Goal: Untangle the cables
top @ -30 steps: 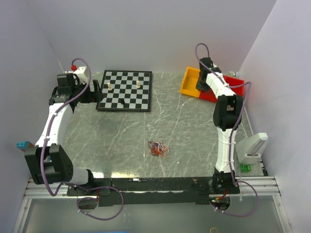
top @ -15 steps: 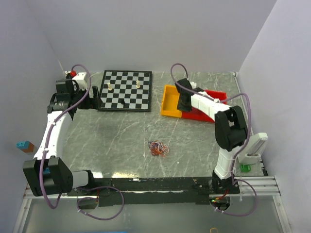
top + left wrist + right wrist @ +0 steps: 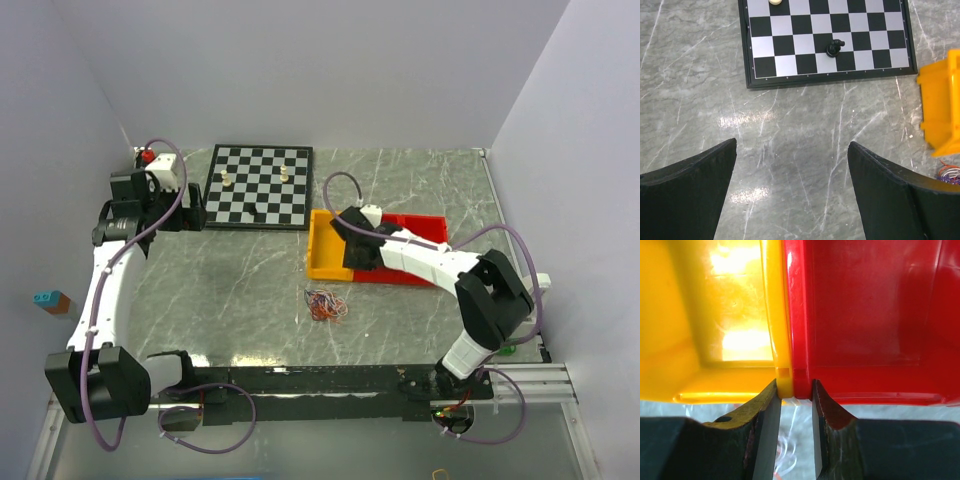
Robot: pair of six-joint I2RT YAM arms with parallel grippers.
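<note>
The cables lie in a small tangle of orange-red, white and bluish loops on the grey marble table, near the middle front. They also show at the right edge of the left wrist view and blurred in the right wrist view. My right gripper is shut on the joined walls of a yellow bin and a red bin, just behind the tangle. My left gripper is open and empty above bare table at the far left.
A chessboard with a few pieces lies at the back, left of centre. A blue and brown block sits against the left wall. The yellow bin's corner shows in the left wrist view.
My right arm has pulled the yellow and red bins from the back right corner forward and left, to just behind the cables. My left arm has shifted slightly.
</note>
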